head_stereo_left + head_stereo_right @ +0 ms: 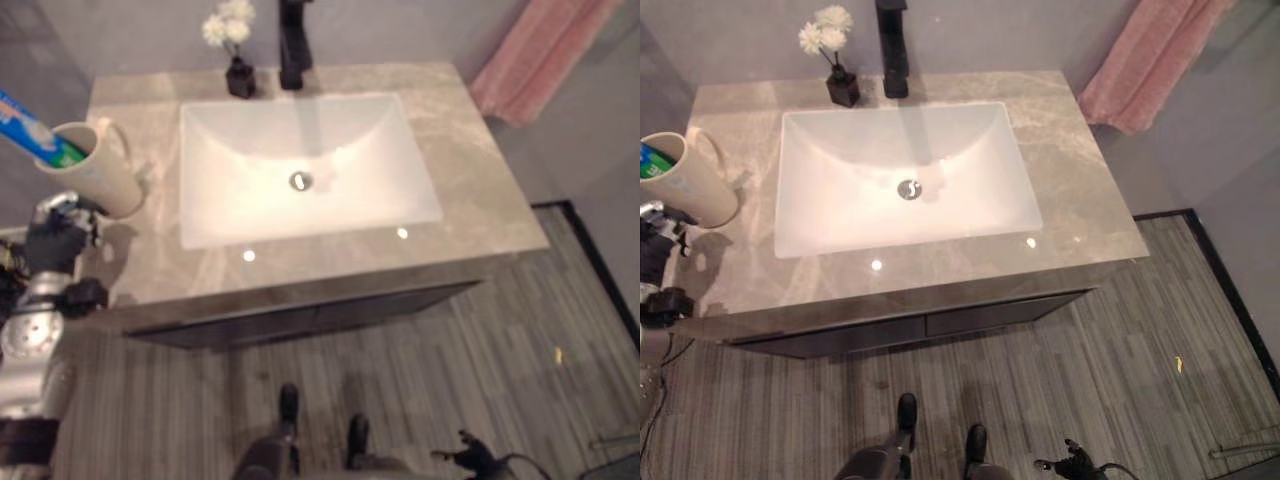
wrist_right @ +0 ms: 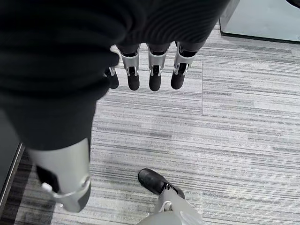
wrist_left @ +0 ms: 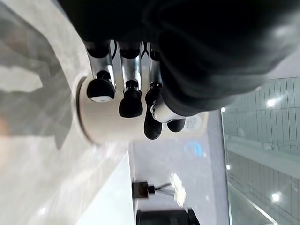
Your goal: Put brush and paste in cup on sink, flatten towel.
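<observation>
Left hand sits at the frame's left edge, fingers loosely curled and empty, just beside the cream ceramic cup on the grey marble surface. Right hand hangs over the grey plank floor, fingers straight, empty.

We're in a bathroom here, folks. A white rectangular basin sits sunk into a grey marble-patterned surface, with a tall black tap standing at its far edge. Beside the tap, a small black vase of white flowers. A cream mug holding a blue-and-green toothpaste tube stands at the basin's left, a pink towel hangs on the grey wall, and grey striped plank flooring runs below.
</observation>
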Robot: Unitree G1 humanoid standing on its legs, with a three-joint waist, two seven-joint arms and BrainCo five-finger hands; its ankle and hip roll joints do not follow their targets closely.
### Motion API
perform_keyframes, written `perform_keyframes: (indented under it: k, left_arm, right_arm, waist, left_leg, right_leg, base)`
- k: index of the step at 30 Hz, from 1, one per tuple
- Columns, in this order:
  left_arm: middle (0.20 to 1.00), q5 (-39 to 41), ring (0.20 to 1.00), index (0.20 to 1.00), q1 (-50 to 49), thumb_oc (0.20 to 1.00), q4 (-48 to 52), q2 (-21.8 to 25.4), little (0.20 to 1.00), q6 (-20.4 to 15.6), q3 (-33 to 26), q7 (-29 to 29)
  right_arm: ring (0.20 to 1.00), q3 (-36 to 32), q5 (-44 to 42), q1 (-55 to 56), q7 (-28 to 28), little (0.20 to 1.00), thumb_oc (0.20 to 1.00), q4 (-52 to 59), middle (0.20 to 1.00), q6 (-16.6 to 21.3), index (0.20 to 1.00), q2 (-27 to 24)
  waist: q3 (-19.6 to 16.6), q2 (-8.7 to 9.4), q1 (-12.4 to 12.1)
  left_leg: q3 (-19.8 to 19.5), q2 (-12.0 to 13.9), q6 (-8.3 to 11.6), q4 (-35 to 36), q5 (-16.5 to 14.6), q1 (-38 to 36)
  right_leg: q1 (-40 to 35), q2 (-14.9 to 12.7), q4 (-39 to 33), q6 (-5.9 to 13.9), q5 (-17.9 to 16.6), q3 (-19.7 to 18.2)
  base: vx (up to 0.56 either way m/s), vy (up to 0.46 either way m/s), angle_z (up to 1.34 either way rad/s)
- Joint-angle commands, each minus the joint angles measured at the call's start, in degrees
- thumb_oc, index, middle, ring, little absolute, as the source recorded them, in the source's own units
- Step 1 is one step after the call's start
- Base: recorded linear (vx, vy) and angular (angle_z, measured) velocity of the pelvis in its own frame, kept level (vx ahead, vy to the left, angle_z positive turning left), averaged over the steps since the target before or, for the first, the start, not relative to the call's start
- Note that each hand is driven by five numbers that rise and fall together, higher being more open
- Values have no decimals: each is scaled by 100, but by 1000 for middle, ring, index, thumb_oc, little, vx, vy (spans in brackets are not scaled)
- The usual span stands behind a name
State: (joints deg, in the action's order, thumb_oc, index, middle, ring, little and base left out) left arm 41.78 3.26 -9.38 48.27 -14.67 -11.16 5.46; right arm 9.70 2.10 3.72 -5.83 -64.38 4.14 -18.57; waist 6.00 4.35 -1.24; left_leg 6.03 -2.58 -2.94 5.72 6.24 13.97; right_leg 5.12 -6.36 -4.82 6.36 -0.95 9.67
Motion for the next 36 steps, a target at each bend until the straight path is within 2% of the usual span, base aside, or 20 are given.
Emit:
perform_keyframes:
  k: [1, 15, 22, 27, 36]
  left_arm:
    - [200, 62, 200, 200, 643, 200, -217, 483, 200, -258, -111, 173]
    - [200, 93, 200, 200, 1200, 200, -652, 772, 200, -201, 320, 201]
    - [200, 21, 200, 200, 979, 200, -318, 558, 200, -146, 396, 110]
    - [200, 27, 200, 200, 709, 200, 79, 405, 200, -82, 377, -4]
    - [200, 38, 200, 200, 979, 200, -95, 473, 200, -136, 450, 82]
  right_arm:
    - [1000, 51, -199, 152, -37, 1000, 1000, 49, 1000, 42, 1000, -219]
    - [1000, 92, -290, 69, -82, 1000, 1000, 211, 1000, 48, 1000, -296]
    - [1000, 141, -295, 17, -94, 1000, 1000, 240, 1000, 43, 1000, -253]
    - [1000, 134, -252, 42, -80, 1000, 1000, 246, 1000, 24, 1000, -273]
    - [1000, 150, -237, 13, -85, 1000, 1000, 348, 1000, 40, 1000, -348]
  waist:
    - [137, -4, 57]
    - [235, 36, 99]
    - [261, 44, 94]
    - [222, 17, 89]
    - [237, -16, 107]
  left_leg:
    - [-140, 166, 142, -72, -541, 71]
    - [-39, 213, 168, -72, -518, 265]
    - [2, 232, 167, -72, -539, 252]
    - [10, 234, 173, -72, -562, 167]
    - [14, 247, 190, -72, -541, 204]
  right_leg:
    - [-197, -578, -18, 571, -1356, 277]
    - [42, -567, -18, 617, -1505, 211]
    - [57, -552, -18, 616, -1552, 162]
    - [-6, -539, -18, 592, -1464, 183]
    - [37, -533, -18, 592, -1392, 204]
  base:
    - [0, 0, 0]
    - [2, 8, -3]
    - [7, -2, -1]
    - [0, 0, 0]
    - [2, -4, 0]
